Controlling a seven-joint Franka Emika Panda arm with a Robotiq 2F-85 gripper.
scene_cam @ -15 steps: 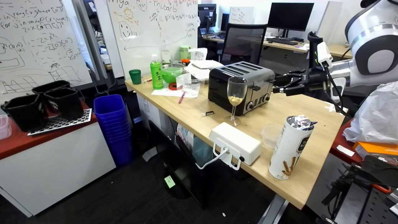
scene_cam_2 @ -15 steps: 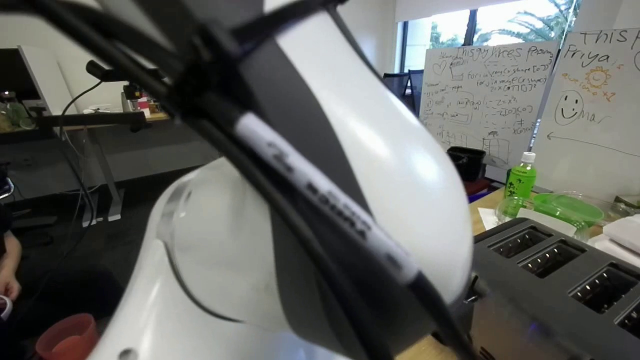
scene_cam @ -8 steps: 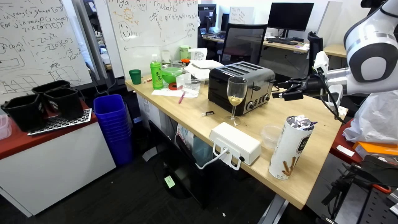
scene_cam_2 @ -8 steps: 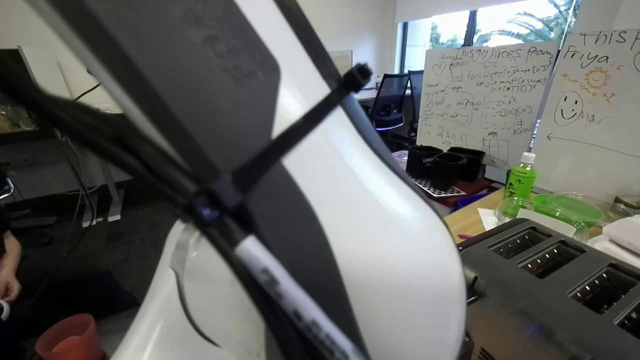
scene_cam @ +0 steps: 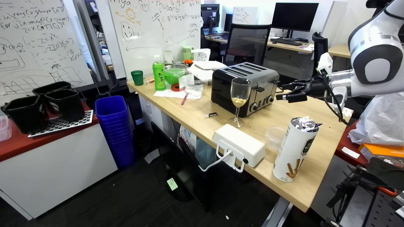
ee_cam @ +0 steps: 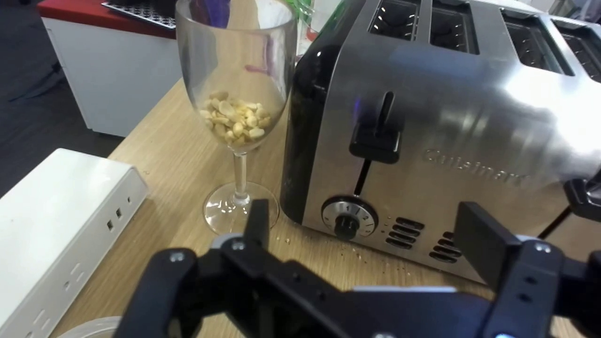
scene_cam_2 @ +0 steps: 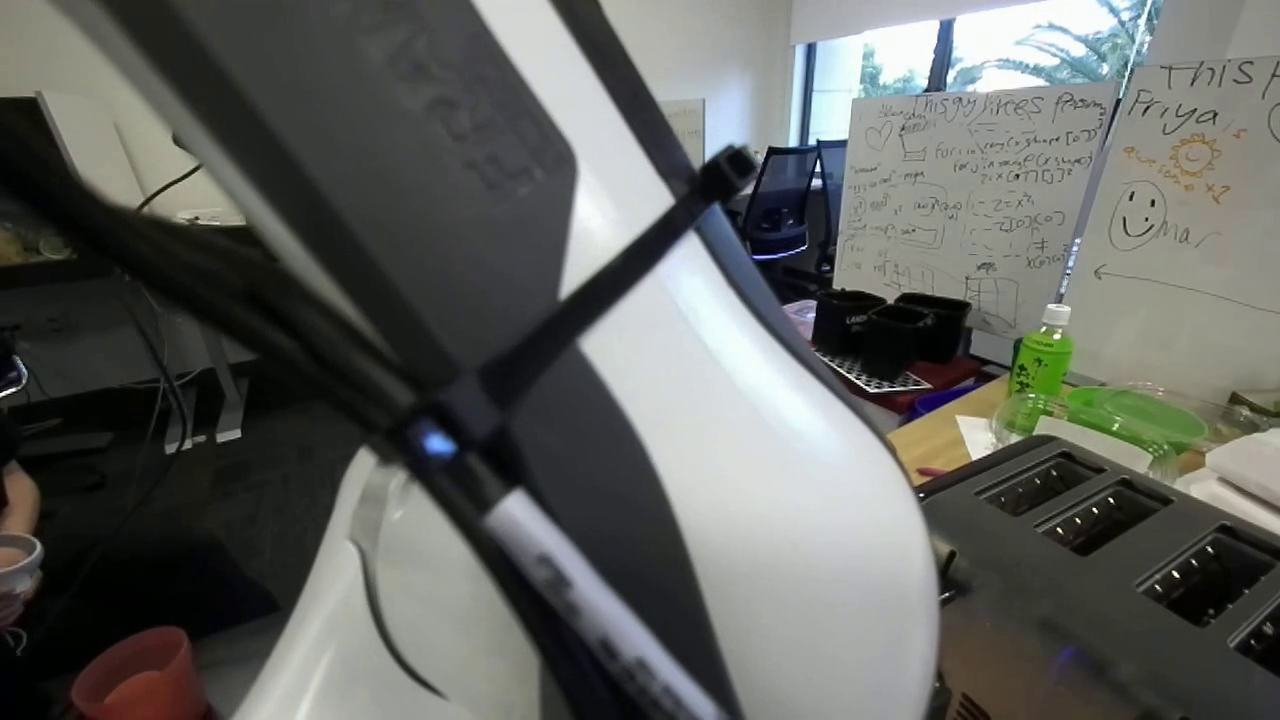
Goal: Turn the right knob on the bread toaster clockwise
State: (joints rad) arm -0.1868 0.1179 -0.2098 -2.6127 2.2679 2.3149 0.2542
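Note:
The chrome and black bread toaster (scene_cam: 268, 78) stands on the table in both exterior views (scene_cam_2: 1100, 620) and fills the right of the wrist view (ee_cam: 436, 117). Its front has two knobs. The right knob (scene_cam: 270, 99) shows in an exterior view; in the wrist view it is hidden or out of frame. The left knob (ee_cam: 346, 226) shows in the wrist view, between the fingers but beyond them. My gripper (scene_cam: 279, 92) is open and empty, facing the toaster's front and apart from it. It also shows in the wrist view (ee_cam: 366, 211). The arm blocks much of an exterior view.
A wine glass (ee_cam: 237, 117) holding nuts stands close beside the toaster's left side. A white box (scene_cam: 239, 143), a clear plastic bowl (scene_cam: 274, 137) and a tall canister (scene_cam: 295, 151) are near the table's front edge. A green bottle (scene_cam: 159, 74) stands farther back.
My gripper has moved lower in an exterior view, mostly in the first half second, then hardly at all. It stays open. The toaster has not moved.

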